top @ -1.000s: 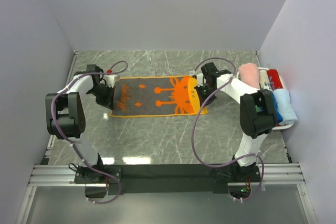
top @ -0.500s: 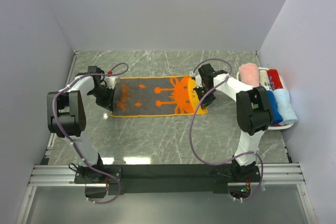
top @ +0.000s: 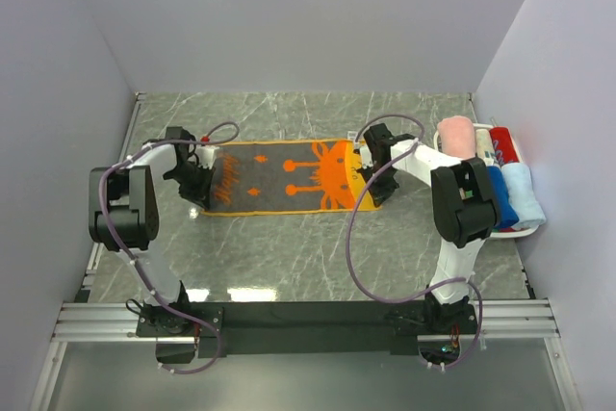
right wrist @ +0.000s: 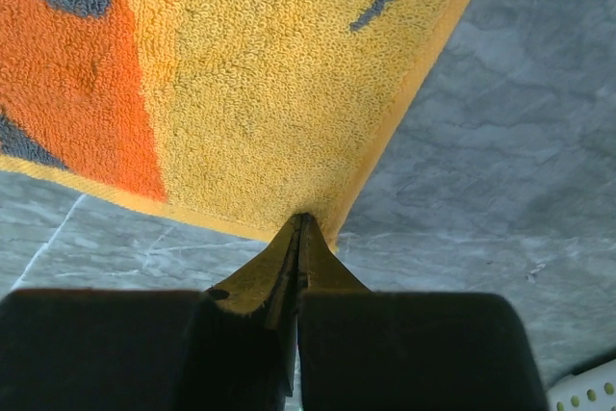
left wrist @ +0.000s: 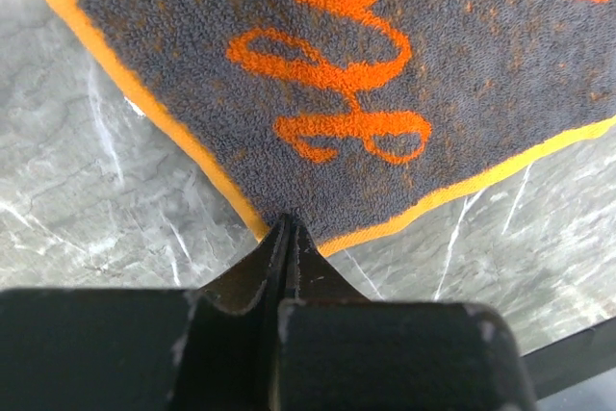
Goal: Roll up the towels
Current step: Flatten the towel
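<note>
The grey-and-orange towel (top: 279,175) lies spread flat in the middle of the table, with its "Happy" lettering at the left end and the orange cartoon at the right. My left gripper (top: 199,197) is shut on its near left corner; the left wrist view shows the jaws (left wrist: 289,226) pinching the orange-edged corner of the towel (left wrist: 366,93). My right gripper (top: 375,194) is shut on the near right corner; the right wrist view shows the jaws (right wrist: 301,223) closed on the yellow end of the towel (right wrist: 269,93). Both corners sit low at the table.
A white basket (top: 521,230) stands at the right wall. It holds rolled towels: pink (top: 455,137), red (top: 500,137), blue (top: 500,201) and pale blue (top: 525,194). Grey walls close in the marble table (top: 289,257) on three sides.
My left gripper and my right gripper have hardly shifted sideways, each staying at its end of the towel. The right arm's elbow has swung left.
</note>
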Robot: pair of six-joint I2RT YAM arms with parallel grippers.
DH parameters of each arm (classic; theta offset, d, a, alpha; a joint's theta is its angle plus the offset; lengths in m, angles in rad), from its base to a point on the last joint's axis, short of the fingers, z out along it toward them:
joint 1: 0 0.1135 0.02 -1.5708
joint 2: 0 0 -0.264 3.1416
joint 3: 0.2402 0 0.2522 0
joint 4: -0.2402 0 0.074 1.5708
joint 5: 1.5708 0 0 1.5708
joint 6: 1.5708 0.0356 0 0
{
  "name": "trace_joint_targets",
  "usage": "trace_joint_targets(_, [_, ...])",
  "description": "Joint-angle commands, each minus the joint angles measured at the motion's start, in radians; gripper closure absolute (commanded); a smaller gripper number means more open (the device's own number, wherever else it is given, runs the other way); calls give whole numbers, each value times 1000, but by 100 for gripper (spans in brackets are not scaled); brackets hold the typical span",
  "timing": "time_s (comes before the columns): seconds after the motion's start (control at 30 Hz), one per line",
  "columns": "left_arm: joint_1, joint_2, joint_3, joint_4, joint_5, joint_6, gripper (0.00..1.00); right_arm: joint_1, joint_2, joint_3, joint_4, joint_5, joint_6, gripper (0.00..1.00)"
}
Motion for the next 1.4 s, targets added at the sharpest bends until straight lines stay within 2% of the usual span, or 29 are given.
trace_joint_targets(0.0, [1, -5, -63, 15, -104, 12, 98, 7, 11, -29, 15, 44, -8, 100])
trace_joint_targets(0.4, [53, -56, -141, 4, -209, 77, 98, 47, -64, -165, 10, -3, -12, 100])
trace_joint_targets(0.57, [50, -73, -130, -20, -171, 104, 97, 93, -118, -193, -24, -38, -29, 100])
trace_joint_targets(0.63, [48, -73, -109, -54, -124, 119, 91, 108, -129, -181, -45, -61, -26, 95])
trace_joint_targets(0.67, [45, -76, -101, -68, -111, 126, 89, 108, -138, -178, -48, -68, -26, 88])
trace_joint_targets(0.7, [45, -77, -77, -95, -79, 130, 85, 108, -148, -175, -44, -68, -19, 71])
trace_joint_targets(0.77, [48, -92, -44, -123, -50, 136, 72, 102, -194, -153, -39, -63, -22, 48])
trace_joint_targets(0.8, [47, -100, -3, -143, -24, 133, 62, 96, -207, -139, -45, -62, -26, 29])
trace_joint_targets(0.83, [54, -109, 21, -152, -3, 130, 58, 78, -224, -92, -48, -59, -26, 25])
trace_joint_targets(0.9, [64, -116, 115, -186, 46, 127, 49, 48, -225, -32, -67, -74, -29, 24])
trace_joint_targets(1.03, [102, -76, 287, -201, 168, 106, 40, -28, -169, 150, -71, -117, -43, 28])
trace_joint_targets(1.1, [113, -47, 368, -182, 186, 75, 41, -50, -129, 209, -64, -112, -57, 34])
trace_joint_targets(1.23, [137, 56, 500, -145, 182, 25, 52, -64, 33, 395, -77, -77, -75, 47])
trace_joint_targets(1.37, [151, 203, 643, -169, 206, -15, 56, -70, 155, 534, -90, -94, -86, 48])
